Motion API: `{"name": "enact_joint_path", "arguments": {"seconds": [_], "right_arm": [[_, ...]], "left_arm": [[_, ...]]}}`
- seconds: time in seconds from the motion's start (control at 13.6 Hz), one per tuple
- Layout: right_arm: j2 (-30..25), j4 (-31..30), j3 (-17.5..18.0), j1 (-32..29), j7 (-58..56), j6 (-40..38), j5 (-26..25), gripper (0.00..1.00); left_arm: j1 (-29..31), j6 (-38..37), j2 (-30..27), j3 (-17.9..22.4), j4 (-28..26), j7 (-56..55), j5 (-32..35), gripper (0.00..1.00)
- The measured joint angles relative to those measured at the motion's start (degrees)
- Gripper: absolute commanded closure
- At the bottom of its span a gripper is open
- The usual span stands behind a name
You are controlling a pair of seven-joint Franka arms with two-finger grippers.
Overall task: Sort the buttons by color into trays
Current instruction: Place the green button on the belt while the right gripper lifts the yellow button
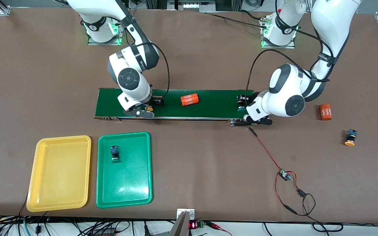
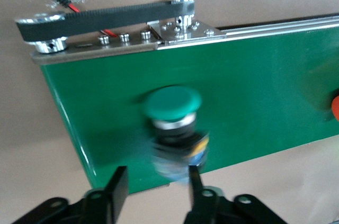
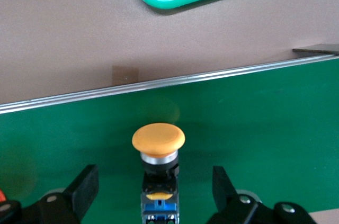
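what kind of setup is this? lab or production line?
Most likely a robotics lab bench, not production: a short conveyor belt on a brown table, loose wiring with a small board, and two sorting trays.

One green button (image 1: 115, 154) lies in the green tray (image 1: 124, 196); the yellow tray (image 1: 57, 200) sits beside it near the tabletop's front edge. A green button (image 2: 174, 108) and a yellow button (image 3: 158, 142) lie on the belt (image 1: 215, 103); another yellow button (image 1: 350, 137) lies toward the tabletop's left-arm edge.
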Motion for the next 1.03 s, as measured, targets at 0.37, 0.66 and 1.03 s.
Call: {"name": "enact_joint_path", "arguments": {"seconds": [0.37,0.66,1.03], "right_arm": [[-0.14,-1.55,-0.03,-0.01,0.36,-0.08,0.00,0.90],[-0.17,-1.51,-0.21,-0.42,0.36,-0.03,0.00,1.00],[-0.85,14.46,-2.26,-3.96,-1.64,-15.41,-0.06,1.00]], "left_arm": [[1.81,-4.01,-3.09,0.96,2.22,0.05,0.00,0.00],[3.51,-9.23,-5.79,7.37,4.28,1.58,6.80,0.00],[4.32,-4.93,-5.08,15.15,4.35,10.60,23.11,0.00]]}}
